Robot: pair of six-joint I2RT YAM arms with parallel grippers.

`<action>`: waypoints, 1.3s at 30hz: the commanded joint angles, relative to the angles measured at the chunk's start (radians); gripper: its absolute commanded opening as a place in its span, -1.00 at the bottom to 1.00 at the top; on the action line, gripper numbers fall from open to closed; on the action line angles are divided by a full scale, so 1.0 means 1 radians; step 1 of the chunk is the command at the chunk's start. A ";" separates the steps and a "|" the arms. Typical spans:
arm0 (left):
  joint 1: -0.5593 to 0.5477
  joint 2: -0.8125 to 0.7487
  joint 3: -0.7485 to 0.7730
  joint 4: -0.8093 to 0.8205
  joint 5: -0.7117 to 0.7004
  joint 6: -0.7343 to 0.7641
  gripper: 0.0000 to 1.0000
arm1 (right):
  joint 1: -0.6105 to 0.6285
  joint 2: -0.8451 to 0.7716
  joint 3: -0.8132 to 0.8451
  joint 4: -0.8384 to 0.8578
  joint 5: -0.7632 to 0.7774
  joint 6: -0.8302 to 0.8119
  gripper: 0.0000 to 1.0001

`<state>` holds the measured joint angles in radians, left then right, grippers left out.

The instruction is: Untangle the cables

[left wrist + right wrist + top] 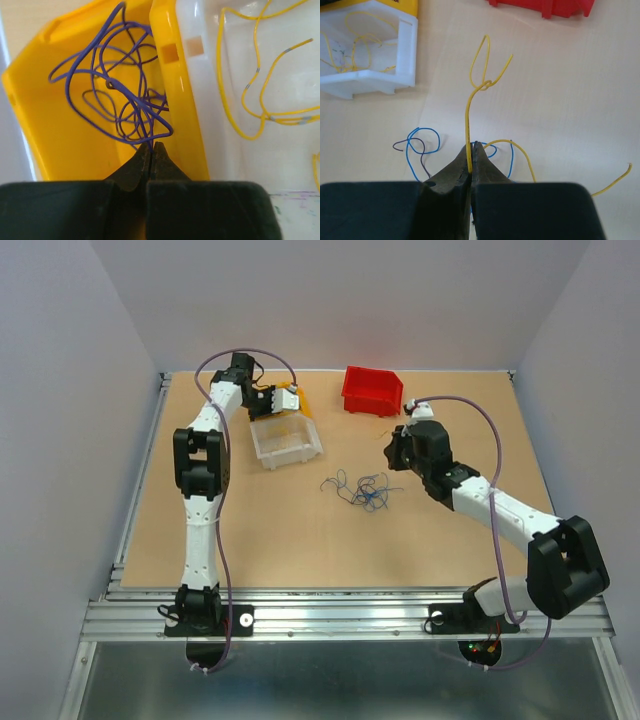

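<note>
Cables, judged light, springy and slippery, are being pinched tightly: purple wire by the left tool, yellow wire by the right tool.

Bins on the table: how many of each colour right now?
Red bin: 1
Yellow bin: 1
Clear bin: 1
Total: 3
</note>
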<state>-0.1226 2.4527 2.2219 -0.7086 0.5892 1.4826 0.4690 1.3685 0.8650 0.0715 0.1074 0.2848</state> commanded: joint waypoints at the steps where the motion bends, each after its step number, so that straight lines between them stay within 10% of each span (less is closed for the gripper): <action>1: -0.003 -0.014 0.027 -0.247 -0.025 0.148 -1.00 | 0.000 0.009 0.077 0.036 -0.024 0.008 -0.99; 11: -0.005 -0.204 -0.151 -0.186 -0.003 0.125 -0.96 | 0.002 0.044 0.094 0.044 -0.071 0.011 -0.99; 24: -0.009 -0.363 -0.245 0.063 -0.055 -0.116 0.13 | 0.002 0.053 0.095 0.051 -0.087 0.007 -0.99; 39: -0.034 -0.745 -0.654 0.326 0.062 -0.382 0.24 | 0.023 0.113 0.164 0.094 -0.386 -0.109 -0.99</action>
<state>-0.1371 1.8858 1.6886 -0.5236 0.5312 1.2808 0.4690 1.4693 0.9428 0.0902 -0.1032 0.2661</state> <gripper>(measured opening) 0.615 0.020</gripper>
